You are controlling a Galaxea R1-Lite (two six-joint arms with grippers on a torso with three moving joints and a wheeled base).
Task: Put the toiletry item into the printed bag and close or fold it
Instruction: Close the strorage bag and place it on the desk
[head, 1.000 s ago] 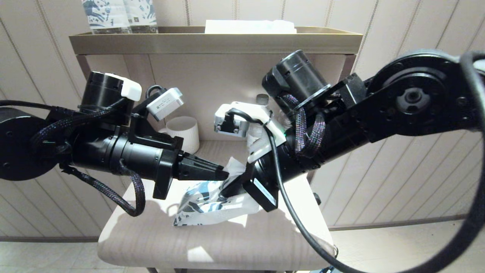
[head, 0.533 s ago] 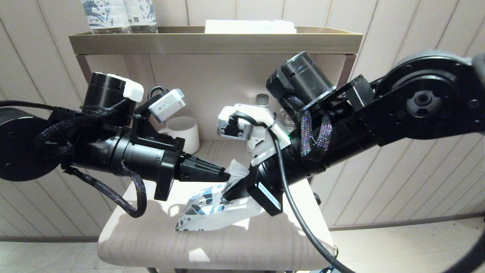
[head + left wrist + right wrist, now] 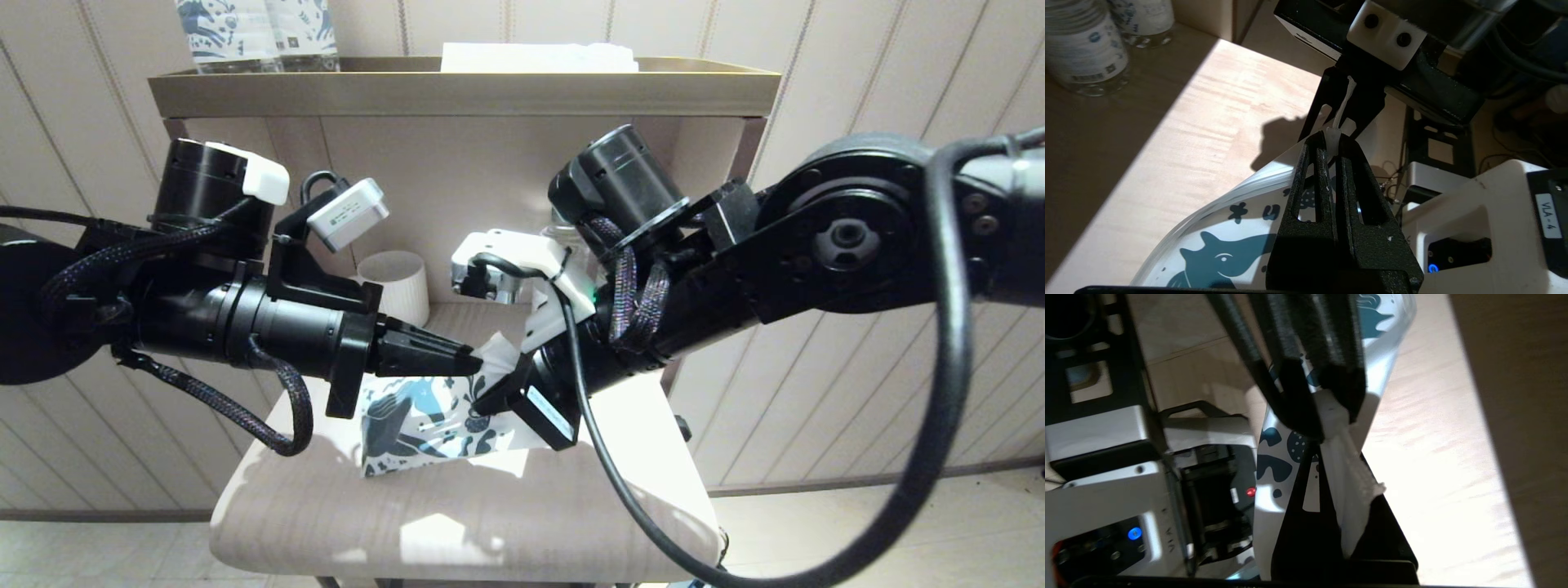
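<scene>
At centre frame in the head view, our left gripper [image 3: 472, 363] is clamped on the white top edge of the bag [image 3: 424, 420], and our right gripper [image 3: 487, 398] meets it tip to tip, pinching the same bunched edge from the other side. The left wrist view shows our left fingers [image 3: 1314, 183] pressed together with a thin white strip of bag mouth squeezed between them; the right wrist view shows our right fingers closed on a crumpled white fold.

Half a second ago the bag hung lower and crumpled, to the right of where it hangs now. Since then both arms have shifted toward the left of the frame, and the bag now hangs flatter below the grippers, its blue horse print facing us, its lower edge near or on the table [image 3: 457, 523]; we cannot tell which. We judge this as the closing stage: the mouth is gathered, and a fold or release remains.

We cannot see the toothbrush in any view; it is presumably inside the bag.

By count: one bag; one white cup [image 3: 397, 282] left of centre behind the arms; two printed bottles [image 3: 253, 33] at upper left on the shelf [image 3: 457, 90], two more seen in the left wrist view; one flat white packet [image 3: 539, 57] at top centre.
</scene>
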